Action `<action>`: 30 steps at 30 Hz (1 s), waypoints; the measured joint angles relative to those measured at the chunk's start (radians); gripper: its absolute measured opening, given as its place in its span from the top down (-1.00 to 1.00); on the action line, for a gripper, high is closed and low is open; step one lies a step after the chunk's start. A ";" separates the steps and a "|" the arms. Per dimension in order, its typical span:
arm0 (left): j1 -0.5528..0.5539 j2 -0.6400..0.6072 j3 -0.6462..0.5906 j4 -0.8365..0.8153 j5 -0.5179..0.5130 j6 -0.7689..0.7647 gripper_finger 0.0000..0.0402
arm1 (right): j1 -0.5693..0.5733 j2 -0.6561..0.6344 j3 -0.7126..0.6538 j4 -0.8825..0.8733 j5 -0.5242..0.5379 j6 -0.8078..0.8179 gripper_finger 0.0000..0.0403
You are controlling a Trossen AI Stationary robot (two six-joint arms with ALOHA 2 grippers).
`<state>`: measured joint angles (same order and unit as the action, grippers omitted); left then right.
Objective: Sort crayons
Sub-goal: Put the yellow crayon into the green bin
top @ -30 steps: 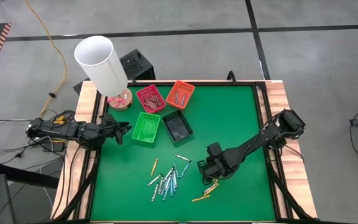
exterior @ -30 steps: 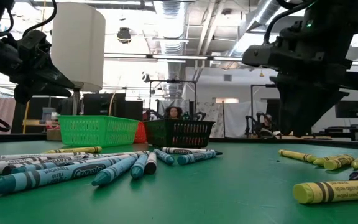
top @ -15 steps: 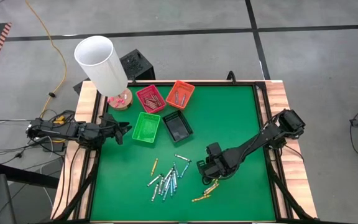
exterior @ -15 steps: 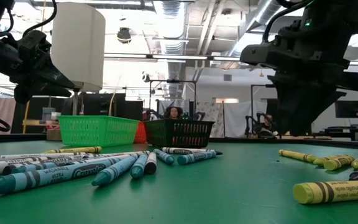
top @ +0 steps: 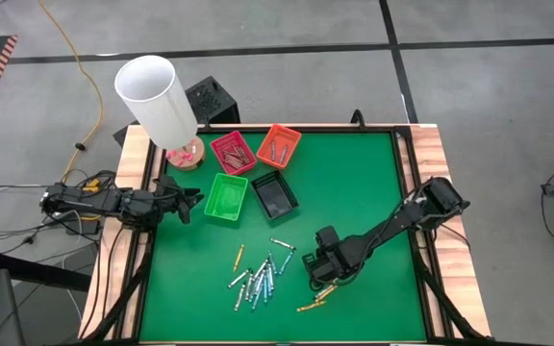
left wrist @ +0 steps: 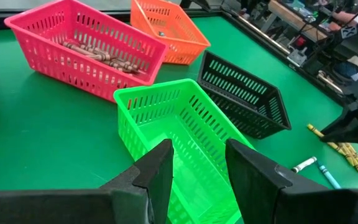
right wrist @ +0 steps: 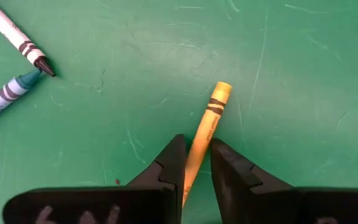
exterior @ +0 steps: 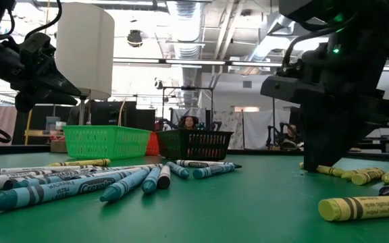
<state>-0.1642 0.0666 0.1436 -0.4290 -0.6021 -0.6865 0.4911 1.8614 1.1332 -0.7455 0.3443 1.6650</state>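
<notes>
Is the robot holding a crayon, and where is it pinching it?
The right gripper has a yellow-orange crayon between its fingers, near one end. Whether they pinch it yet cannot be told. The left gripper holds nothing.

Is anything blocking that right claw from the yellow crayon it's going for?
Nothing visible. The right gripper is down at the mat with its jaws on either side of the yellow crayon, and the other crayons nearby lie clear of them.

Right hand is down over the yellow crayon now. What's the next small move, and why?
Probably close the right hand and lift. The yellow crayon already lies between its two fingers on the green mat, with small gaps either side, so nothing is gripped yet.
</notes>
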 joint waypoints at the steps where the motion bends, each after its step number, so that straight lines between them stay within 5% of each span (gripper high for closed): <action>1: 0.000 0.000 0.000 0.000 0.000 0.000 0.32 | 0.000 0.000 0.000 0.001 -0.004 0.001 0.58; 11: 0.000 0.000 0.000 0.000 0.000 -0.006 0.32 | -0.002 -0.002 0.028 -0.022 -0.014 -0.050 0.96; 30: 0.000 0.000 0.000 0.000 0.000 -0.004 0.32 | -0.009 0.005 0.098 -0.085 0.021 -0.104 0.99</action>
<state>-0.1640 0.0666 0.1436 -0.4286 -0.6019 -0.6903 0.4818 1.8660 1.2308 -0.8305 0.3653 1.5608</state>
